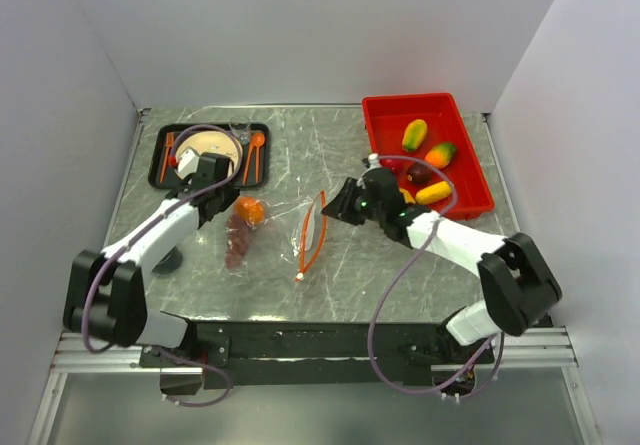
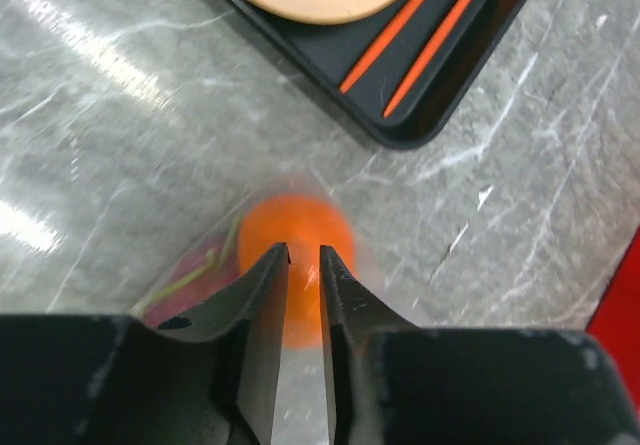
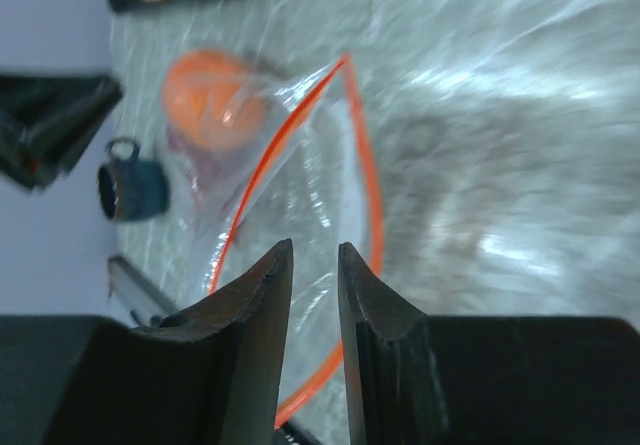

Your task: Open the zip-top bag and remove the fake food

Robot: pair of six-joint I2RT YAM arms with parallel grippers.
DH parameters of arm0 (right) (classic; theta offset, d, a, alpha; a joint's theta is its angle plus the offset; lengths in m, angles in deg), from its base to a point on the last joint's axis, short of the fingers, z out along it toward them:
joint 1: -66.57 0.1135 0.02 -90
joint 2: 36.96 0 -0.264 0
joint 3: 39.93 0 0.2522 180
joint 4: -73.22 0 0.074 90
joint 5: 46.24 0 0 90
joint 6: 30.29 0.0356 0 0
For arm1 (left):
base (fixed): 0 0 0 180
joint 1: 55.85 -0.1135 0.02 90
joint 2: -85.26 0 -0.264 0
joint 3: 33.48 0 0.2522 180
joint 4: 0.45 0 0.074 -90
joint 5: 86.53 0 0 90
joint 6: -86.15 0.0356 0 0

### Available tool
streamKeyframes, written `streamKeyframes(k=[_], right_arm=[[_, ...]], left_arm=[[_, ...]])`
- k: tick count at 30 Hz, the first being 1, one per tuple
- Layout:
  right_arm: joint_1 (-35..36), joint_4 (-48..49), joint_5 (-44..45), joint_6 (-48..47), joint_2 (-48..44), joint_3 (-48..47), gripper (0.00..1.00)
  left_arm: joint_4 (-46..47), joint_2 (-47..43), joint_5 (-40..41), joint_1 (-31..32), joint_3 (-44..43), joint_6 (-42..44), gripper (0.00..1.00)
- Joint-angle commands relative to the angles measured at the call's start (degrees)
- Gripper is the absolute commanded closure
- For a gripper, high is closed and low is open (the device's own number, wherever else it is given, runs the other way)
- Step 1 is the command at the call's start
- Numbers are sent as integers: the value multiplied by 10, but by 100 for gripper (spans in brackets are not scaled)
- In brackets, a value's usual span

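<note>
**Top external.** Shows zip-top bag (image 1: 280, 227) flat at mid-table (image 1: 400, 265), between left gripper (image 1: 228, 201) and right gripper (image 1: 347, 203). Zipper strip (image 1: 312, 233) gaping in a narrow loop, long axis near-to-far, mouth toward the right arm. Fake food: orange fruit (image 1: 250, 209) and purple grapes (image 1: 237, 245) at the bag's left end, more pieces in red bin (image 1: 478, 170).

**Left wrist.** Shows left gripper (image 2: 305, 257) narrowly parted above the orange fruit (image 2: 297, 220), with nothing visible between the jaws.

**Right wrist.** Shows right gripper (image 3: 315, 255) narrowly parted before the zipper strip (image 3: 370, 195), holding nothing visible.
</note>
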Motion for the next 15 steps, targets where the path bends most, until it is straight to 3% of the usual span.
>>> streamKeyframes(k=[1,9,15], right_arm=[[31,111,-43,48,46,-17,68],[60,149,-60,54,163,-54,68],[63,206,-69,64,216,-59,50]], left_arm=[[28,47,21,-3,-31,-6,76],[89,80,-9,10,23,-30,81],[100,96,-4,54,37,-41,81]])
